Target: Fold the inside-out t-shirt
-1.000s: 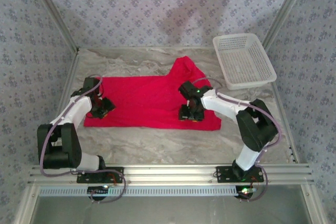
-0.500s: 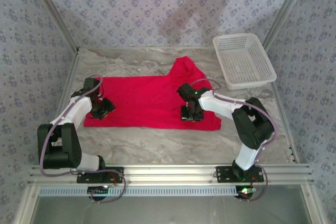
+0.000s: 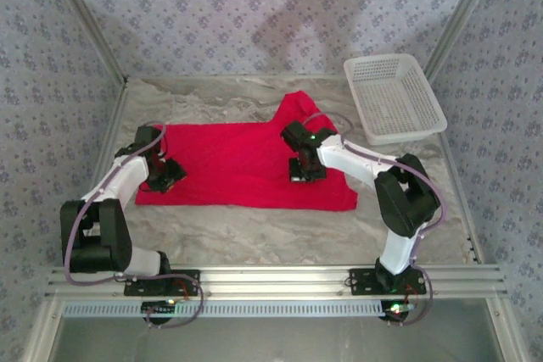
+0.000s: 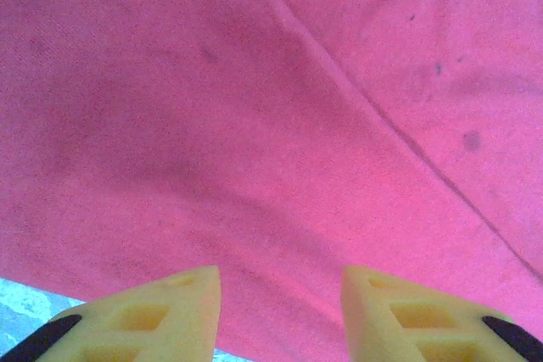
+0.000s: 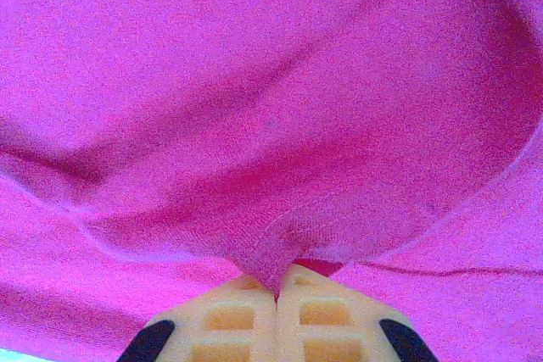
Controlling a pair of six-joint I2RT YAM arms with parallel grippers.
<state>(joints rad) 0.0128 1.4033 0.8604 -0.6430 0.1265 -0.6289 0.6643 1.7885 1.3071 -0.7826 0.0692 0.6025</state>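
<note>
The inside-out t-shirt lies spread flat on the marble table, bright red, with one part bunched up toward the back. My left gripper sits low at the shirt's left edge. In the left wrist view its jaws stand open over the red cloth, nothing pinched between the yellow fingers. My right gripper is on the shirt's right half. Seen from the right wrist, it is shut on a pinched fold of the shirt, the cloth pulled into a peak at the tips.
A white mesh basket stands at the back right corner, clear of the shirt. Bare marble table runs between the shirt's near hem and the arm bases. Patterned walls close in the back and sides.
The right gripper has closed on a fold of the shirt and shifted slightly back and left. The left arm has stayed put.
</note>
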